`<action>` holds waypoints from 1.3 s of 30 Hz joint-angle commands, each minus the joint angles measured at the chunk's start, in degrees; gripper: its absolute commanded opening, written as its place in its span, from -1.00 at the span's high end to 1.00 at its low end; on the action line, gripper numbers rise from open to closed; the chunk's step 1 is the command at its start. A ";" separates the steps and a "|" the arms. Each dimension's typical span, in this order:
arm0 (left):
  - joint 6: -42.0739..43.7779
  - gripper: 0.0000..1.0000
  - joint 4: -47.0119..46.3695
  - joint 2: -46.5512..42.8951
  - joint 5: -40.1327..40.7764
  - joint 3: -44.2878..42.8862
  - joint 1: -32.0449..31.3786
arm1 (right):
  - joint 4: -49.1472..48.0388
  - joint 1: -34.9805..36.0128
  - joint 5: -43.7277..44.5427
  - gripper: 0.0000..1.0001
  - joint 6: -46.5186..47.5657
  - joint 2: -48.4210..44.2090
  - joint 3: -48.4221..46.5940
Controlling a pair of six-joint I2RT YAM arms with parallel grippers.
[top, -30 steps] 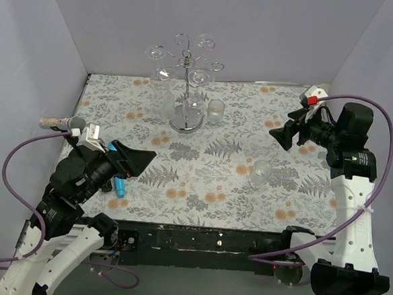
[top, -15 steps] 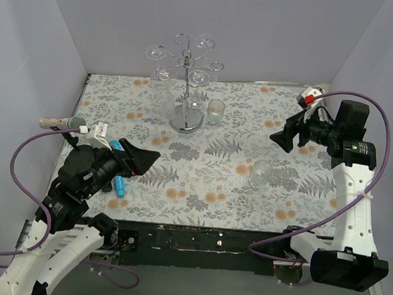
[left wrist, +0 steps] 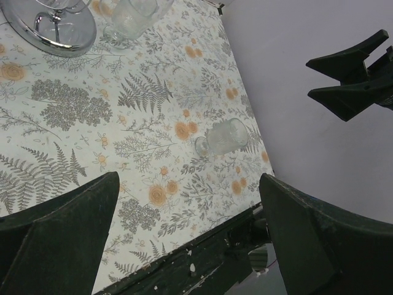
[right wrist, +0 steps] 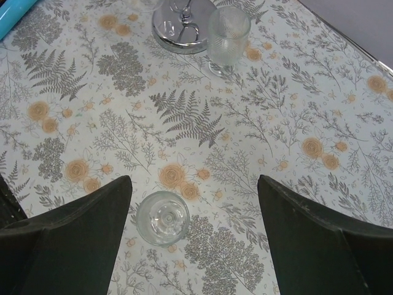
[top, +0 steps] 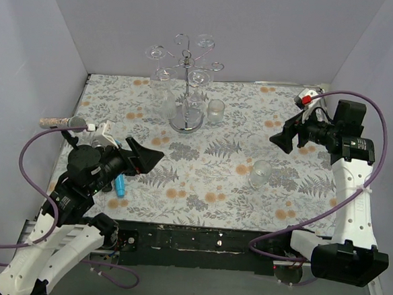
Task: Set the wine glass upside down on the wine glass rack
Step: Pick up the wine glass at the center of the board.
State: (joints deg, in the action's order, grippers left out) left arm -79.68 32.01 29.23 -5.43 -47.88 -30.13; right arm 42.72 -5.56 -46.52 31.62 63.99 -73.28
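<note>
The wine glass (top: 261, 172) stands upright on the floral table, right of centre; it also shows as the clear glass (left wrist: 224, 136) and from above (right wrist: 163, 218). At the back centre is the wine glass rack (top: 189, 73), a silver wire stand on a round mirrored base (left wrist: 52, 27) (right wrist: 183, 21), with glasses hanging upside down from its arms. My right gripper (top: 285, 135) (right wrist: 193, 181) hovers open above the table, the glass below near its left finger. My left gripper (top: 145, 156) (left wrist: 188, 184) is open and empty at the near left, far from the glass.
A ribbed stemmed glass stands just right of the rack's base. A blue pen-like thing (top: 120, 183) lies under the left arm. Purple walls close in the back and both sides. The table's black front edge (left wrist: 202, 258) is near.
The left arm has swung a little to the right and toward the table's middle. The right gripper has shifted slightly. Both grippers stay open; the glass has not moved.
</note>
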 commanded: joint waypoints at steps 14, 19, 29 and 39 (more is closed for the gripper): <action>0.58 -0.96 -4.06 2.76 -1.69 2.53 -0.10 | 3.07 2.04 -6.57 -0.79 4.51 5.88 -3.45; 0.32 -0.96 -4.94 3.55 -2.04 3.05 -0.10 | 3.07 4.94 -5.69 -0.78 4.68 7.55 -4.68; -0.65 -0.96 -5.91 4.25 -2.13 3.84 -0.10 | 3.60 12.67 -2.43 -0.75 5.39 9.23 -4.51; -1.62 -0.96 -6.61 4.34 -2.48 4.81 -0.10 | 2.37 18.22 -0.59 -0.75 3.98 10.46 -3.63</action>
State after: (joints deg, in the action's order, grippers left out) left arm -80.90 26.52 34.04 -7.16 -44.10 -30.13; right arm 46.17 11.20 -47.64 36.21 74.15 -75.61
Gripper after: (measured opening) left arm 0.981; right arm 0.873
